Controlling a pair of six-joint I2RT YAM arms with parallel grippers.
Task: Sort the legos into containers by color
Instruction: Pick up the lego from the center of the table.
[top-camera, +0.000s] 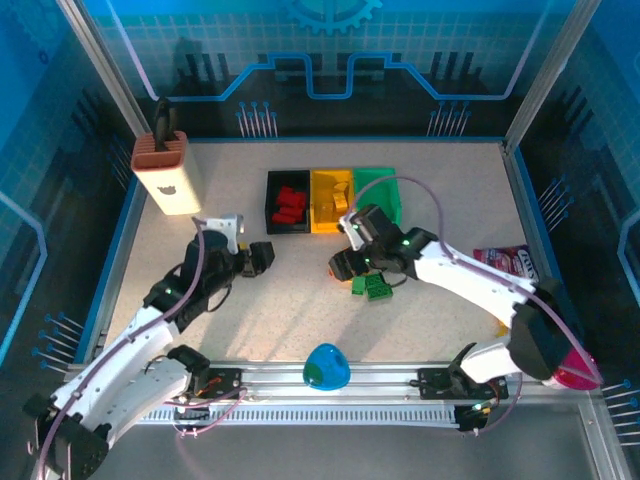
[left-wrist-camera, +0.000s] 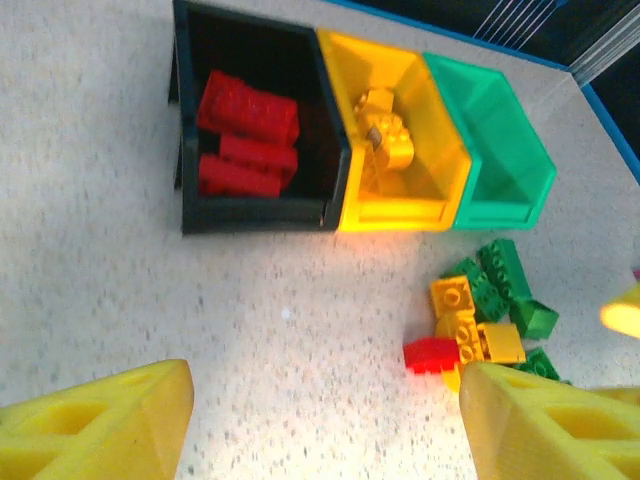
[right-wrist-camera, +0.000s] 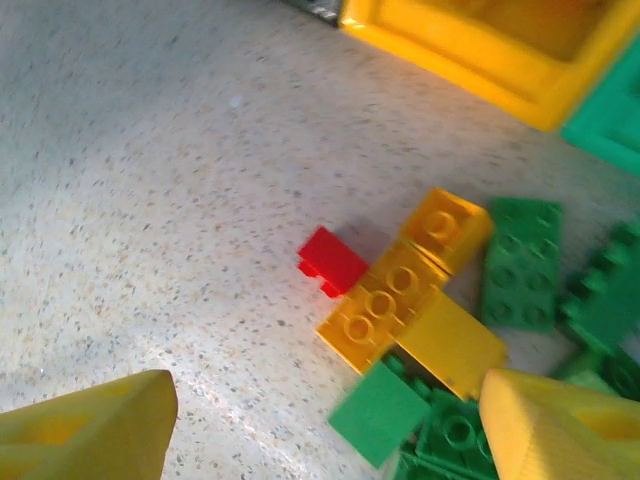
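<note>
readable text: nothing coming through legibly
snack packet (top-camera: 508, 260): lying at the table's (top-camera: 300, 320) right edge, white lettering showing, too small to read
knife block (top-camera: 170, 178): standing at far left corner, carrying a small dark mark, illegible

My left arm stretches forward, my left gripper (top-camera: 262, 256) held low, jaws apart with nothing between them. My right arm bends inward, my right gripper (top-camera: 340, 268) tilted downward, its yellow fingers (right-wrist-camera: 90, 430) spread wide, empty
</note>
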